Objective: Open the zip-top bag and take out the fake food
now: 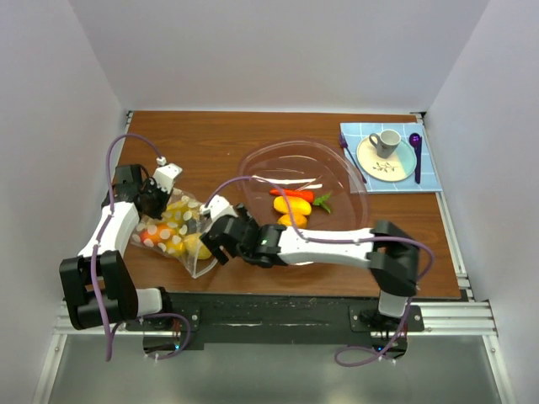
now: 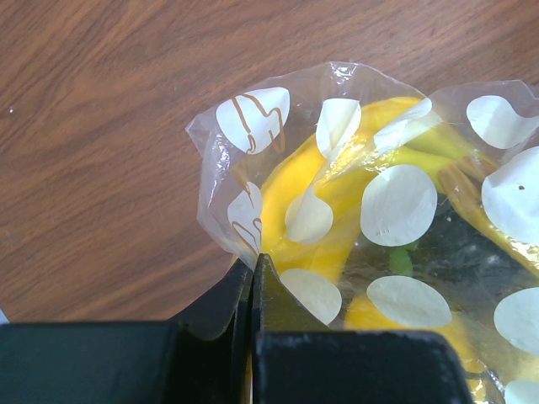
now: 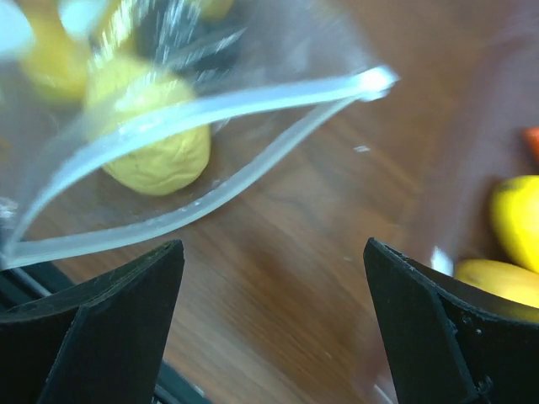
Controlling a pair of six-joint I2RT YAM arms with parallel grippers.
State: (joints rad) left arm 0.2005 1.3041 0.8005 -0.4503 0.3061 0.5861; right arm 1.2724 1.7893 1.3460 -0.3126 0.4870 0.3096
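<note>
From above, you see the clear, crinkly plastic zip-top bag (image 1: 173, 229), printed with white dots, lying on the brown wooden table (image 1: 210, 143) at its near left. Some rounded yellow and orange plastic fake food (image 1: 165, 232) is inside it. Your left gripper (image 1: 158, 200) sits at the bag's far left corner, and your right gripper (image 1: 210, 247) is at its near right end. Just right of the bag, a large clear rigid bowl (image 1: 345, 172) holds a red-orange carrot (image 1: 290, 194) with a green top and more yellow-orange pieces. A blue checked mat (image 1: 429, 172) at the far right carries a pale plate (image 1: 370, 164), a grey cup (image 1: 387, 140) and a purple spoon (image 1: 415, 151).

In your left wrist view, the left gripper (image 2: 253, 268) is pinched tight on the bag's (image 2: 253, 126) corner, with yellow pieces (image 2: 295, 185) showing through the film.

In your right wrist view, the right gripper (image 3: 274, 251) is spread wide and holds nothing. The bag's (image 3: 278, 50) zip strips lie parted just beyond the fingers (image 3: 109, 328), with a knobbly yellow piece (image 3: 160, 147) inside the mouth.
</note>
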